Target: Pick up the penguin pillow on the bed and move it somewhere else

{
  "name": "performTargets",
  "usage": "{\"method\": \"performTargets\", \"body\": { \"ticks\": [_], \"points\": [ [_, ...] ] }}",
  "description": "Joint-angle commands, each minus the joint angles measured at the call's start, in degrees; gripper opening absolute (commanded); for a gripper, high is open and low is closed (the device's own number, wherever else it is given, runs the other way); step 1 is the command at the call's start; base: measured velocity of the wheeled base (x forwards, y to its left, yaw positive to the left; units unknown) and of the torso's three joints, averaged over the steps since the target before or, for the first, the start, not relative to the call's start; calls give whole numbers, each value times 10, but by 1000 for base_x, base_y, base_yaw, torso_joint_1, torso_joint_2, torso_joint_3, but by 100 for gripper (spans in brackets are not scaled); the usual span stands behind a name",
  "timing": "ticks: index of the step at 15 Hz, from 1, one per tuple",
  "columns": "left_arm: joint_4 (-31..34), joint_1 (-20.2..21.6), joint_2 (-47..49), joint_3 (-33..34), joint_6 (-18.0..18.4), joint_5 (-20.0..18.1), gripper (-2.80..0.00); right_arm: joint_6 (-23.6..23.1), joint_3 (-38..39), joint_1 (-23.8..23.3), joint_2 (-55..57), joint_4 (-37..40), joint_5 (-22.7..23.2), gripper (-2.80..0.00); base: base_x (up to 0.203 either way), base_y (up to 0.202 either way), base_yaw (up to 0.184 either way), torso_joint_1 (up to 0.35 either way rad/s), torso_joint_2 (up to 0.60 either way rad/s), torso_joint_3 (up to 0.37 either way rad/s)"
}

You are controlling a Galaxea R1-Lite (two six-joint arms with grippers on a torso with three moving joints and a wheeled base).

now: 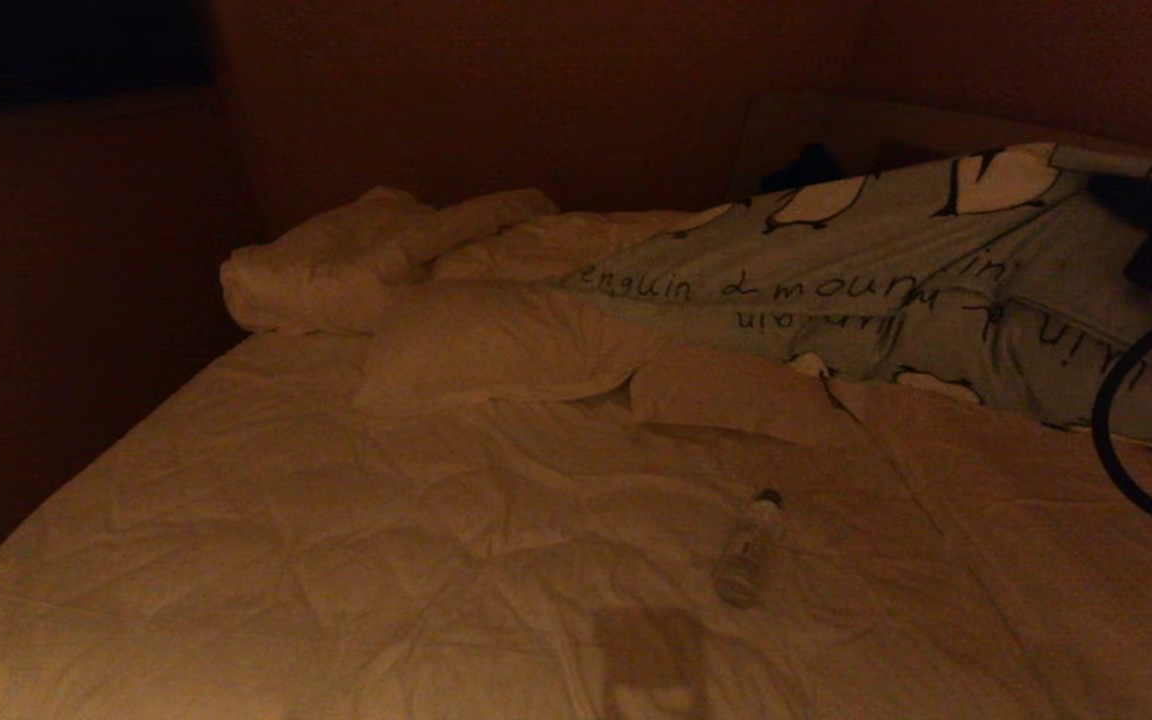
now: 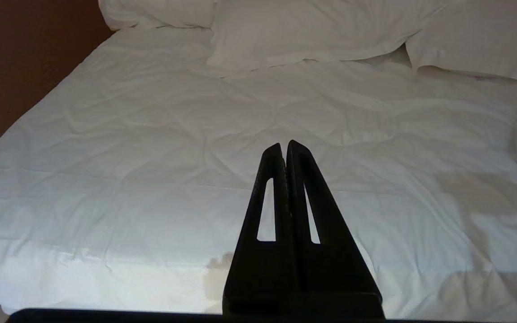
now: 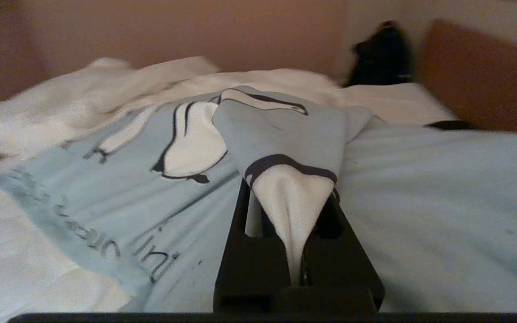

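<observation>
Pillow (image 3: pixel 420 202) is pale blue with black-and-white penguins plus dark scribbly lettering. Bed (image 2: pixel 151 148) is all white, other pillows (image 2: pixel 303 31) too. Both grippers (image 2: pixel 286 150) black, wall (image 3: pixel 195 31) reddish-brown.

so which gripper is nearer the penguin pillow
Right. The right gripper is clamped on the penguin pillow; the left gripper hangs shut over bare duvet, apart from it.

The penguin pillow (image 1: pixel 886 270), pale grey-blue and printed with black-and-white penguins and lines of dark lettering, was seen on the far right of the bed (image 1: pixel 336 560), raised at its far right end and sloping down leftward onto the bedding. A fold of its fabric (image 3: pixel 292 211) was pinched up into a peak. The bed was covered by a rumpled white quilted duvet.
</observation>
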Motion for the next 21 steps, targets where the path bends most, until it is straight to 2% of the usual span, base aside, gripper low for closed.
{"method": "performTargets", "body": {
  "ticks": [1, 4, 10, 16, 21],
  "points": [
    [0, 0, -1, 0, 0, 0, -280, -10, 9, -2, -23, -2, -54, -280, 0, 0, 0, 0, 0, 0],
    [0, 0, -1, 0, 0, 0, -280, -11, 60, -8, -68, -2, -113, -280, 0, 0, 0, 0, 0, 0],
    [0, 0, 0, 0, -1, 0, -280, -11, 150, -56, -152, 0, -227, -280, 0, 0, 0, 0, 0, 0],
    [0, 0, -1, 0, 0, 0, -280, -11, 216, -64, -218, 3, -347, -280, 0, 0, 0, 0, 0, 0],
    [0, 0, -1, 0, 0, 0, -280, -11, 224, -64, -317, 105, -435, -280, 0, 0, 0, 0, 0, 0]
  ]
}}
